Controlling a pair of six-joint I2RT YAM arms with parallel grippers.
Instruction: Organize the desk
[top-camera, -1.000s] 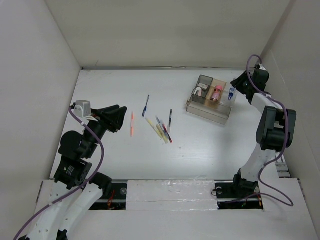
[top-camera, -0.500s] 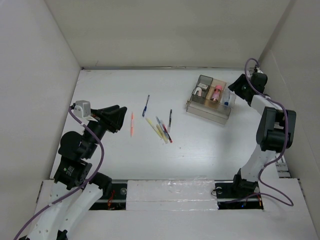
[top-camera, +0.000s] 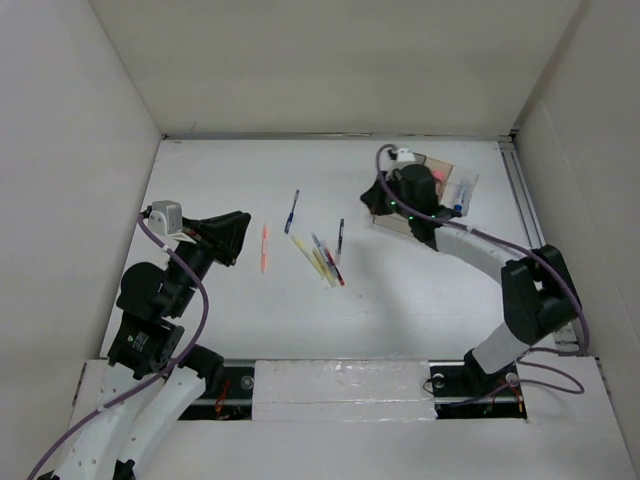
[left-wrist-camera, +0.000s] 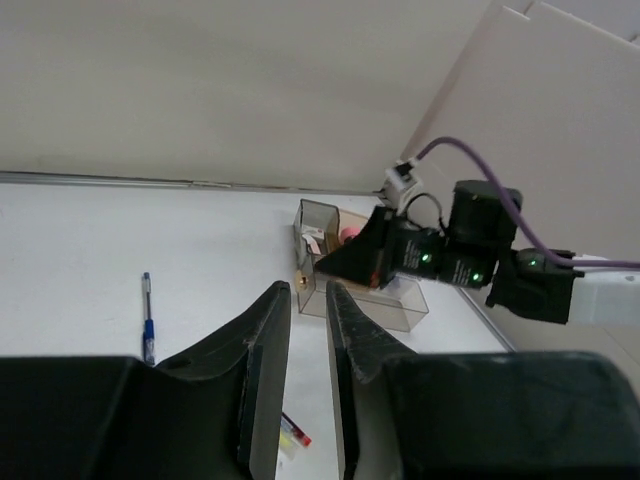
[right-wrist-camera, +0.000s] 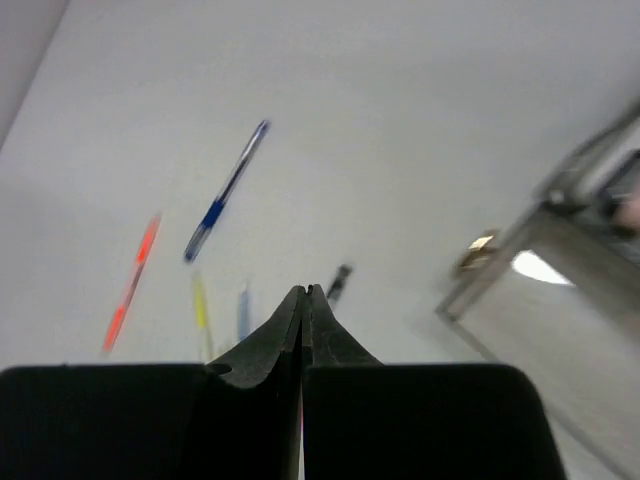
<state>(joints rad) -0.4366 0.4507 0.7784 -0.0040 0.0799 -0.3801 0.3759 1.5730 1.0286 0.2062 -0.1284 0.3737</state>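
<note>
On the white desk (top-camera: 420, 290) lie an orange pen (top-camera: 264, 247), a blue pen (top-camera: 291, 211), a black pen (top-camera: 340, 240) and a small bunch of pens (top-camera: 322, 262). My left gripper (top-camera: 236, 236) hovers left of the orange pen, its jaws open by a narrow gap (left-wrist-camera: 308, 288) with nothing between them. Over the left end of the clear compartmented tray (top-camera: 462, 190) hangs my right gripper (top-camera: 373, 199), pointing toward the pens. It is shut and holds nothing (right-wrist-camera: 305, 290). The right wrist view shows the blue pen (right-wrist-camera: 225, 190), orange pen (right-wrist-camera: 132, 282) and black pen (right-wrist-camera: 340, 280) beyond its tips.
White panels wall the desk on three sides. A metal rail (top-camera: 525, 200) runs along the right edge. The tray (left-wrist-camera: 400, 305) holds a pink item (left-wrist-camera: 349, 235) and a blue item (top-camera: 457, 208). The right arm (left-wrist-camera: 440, 255) covers much of the tray.
The right arm has swung from the far right corner leftward over the tray, and its jaws have shut. The left jaws have narrowed; the left arm has barely moved.
</note>
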